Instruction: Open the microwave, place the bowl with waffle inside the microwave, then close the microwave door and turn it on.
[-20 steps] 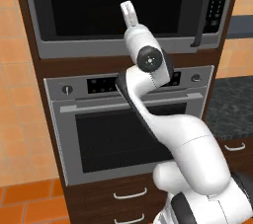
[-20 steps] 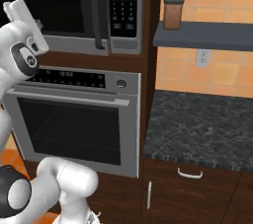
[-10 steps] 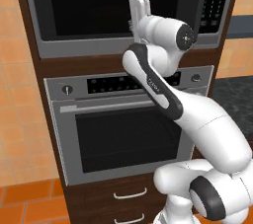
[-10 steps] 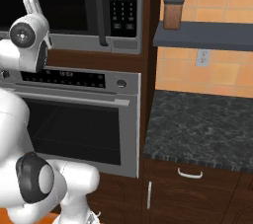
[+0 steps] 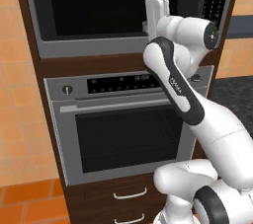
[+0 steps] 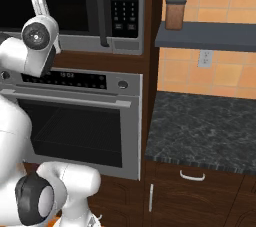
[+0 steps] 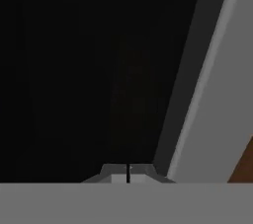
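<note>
- Locate the microwave (image 5: 123, 16) across the top of the left base view, above the oven (image 5: 128, 129); you see its keypad (image 6: 123, 3) at top centre of the right base view.
- The microwave door (image 5: 111, 3) sits flush, closed.
- The gripper (image 7: 128, 172) at the hand view's bottom centre has its tips pressed together, holding nothing, facing the black glass.

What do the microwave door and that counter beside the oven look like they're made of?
The microwave door looks like glossy black glass with a brushed steel-grey lower edge. The counter looks like polished dark stone, perhaps granite, judging by its pale speckled veining. Everything is rendered, so these are looks only.
</note>
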Motion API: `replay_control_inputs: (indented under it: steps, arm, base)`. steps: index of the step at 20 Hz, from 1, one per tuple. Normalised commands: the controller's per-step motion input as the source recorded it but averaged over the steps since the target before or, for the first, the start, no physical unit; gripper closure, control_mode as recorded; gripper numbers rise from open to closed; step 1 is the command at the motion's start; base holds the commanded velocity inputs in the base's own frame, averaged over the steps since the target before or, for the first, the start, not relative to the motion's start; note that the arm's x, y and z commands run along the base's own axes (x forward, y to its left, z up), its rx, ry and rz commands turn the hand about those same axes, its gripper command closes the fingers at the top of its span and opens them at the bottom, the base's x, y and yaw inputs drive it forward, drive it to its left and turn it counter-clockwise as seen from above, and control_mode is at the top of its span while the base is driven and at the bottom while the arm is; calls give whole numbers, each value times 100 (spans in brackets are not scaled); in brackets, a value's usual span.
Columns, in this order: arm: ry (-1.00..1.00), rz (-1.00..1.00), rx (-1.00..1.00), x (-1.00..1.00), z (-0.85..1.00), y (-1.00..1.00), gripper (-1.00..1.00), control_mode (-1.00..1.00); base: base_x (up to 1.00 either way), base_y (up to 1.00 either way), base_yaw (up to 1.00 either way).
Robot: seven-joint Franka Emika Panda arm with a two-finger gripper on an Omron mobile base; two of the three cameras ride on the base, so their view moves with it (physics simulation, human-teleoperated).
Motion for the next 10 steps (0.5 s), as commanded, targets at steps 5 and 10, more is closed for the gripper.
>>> replay_control_inputs:
  steps: [5, 10]
  arm:
    - [-1, 0, 0, -100, 0, -95, 100, -100]
    - [-1, 0, -1, -68, 0, -72, 100, -100]
  base:
    - [0, 0, 0]
    - [0, 0, 0]
